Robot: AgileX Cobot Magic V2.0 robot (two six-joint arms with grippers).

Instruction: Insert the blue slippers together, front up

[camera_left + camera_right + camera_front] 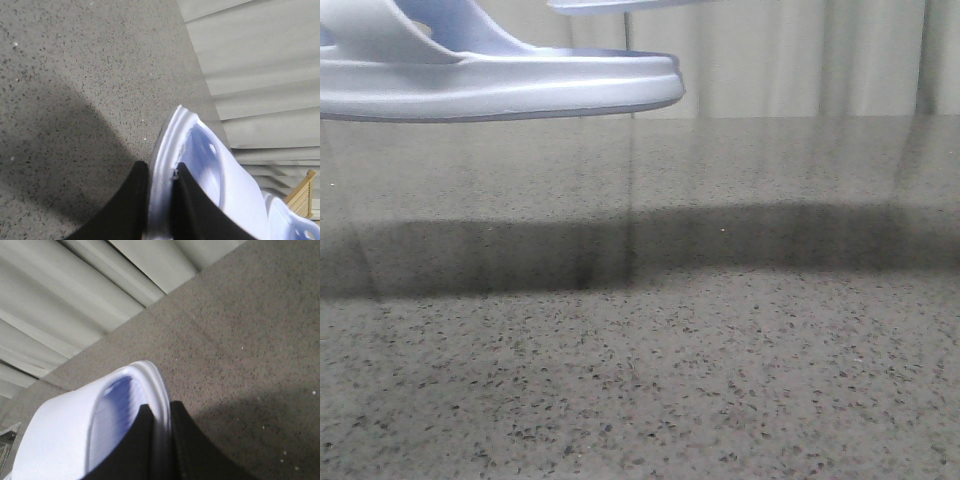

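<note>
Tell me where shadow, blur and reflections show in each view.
Front view: a dark shadow band crosses the glossy table, which reflects the curtain folds; the near slipper is soft. Left wrist view: shadow beside the left hand, fingers blurred. Right wrist view: shadow by the right hand, close parts out of focus.

Pale blue-white slippers (pixel 500 85), black pincer fingers (pixel 127 205), grey black-speckled table (pixel 720 380), off-white pleated curtain (pixel 800 55).
</note>
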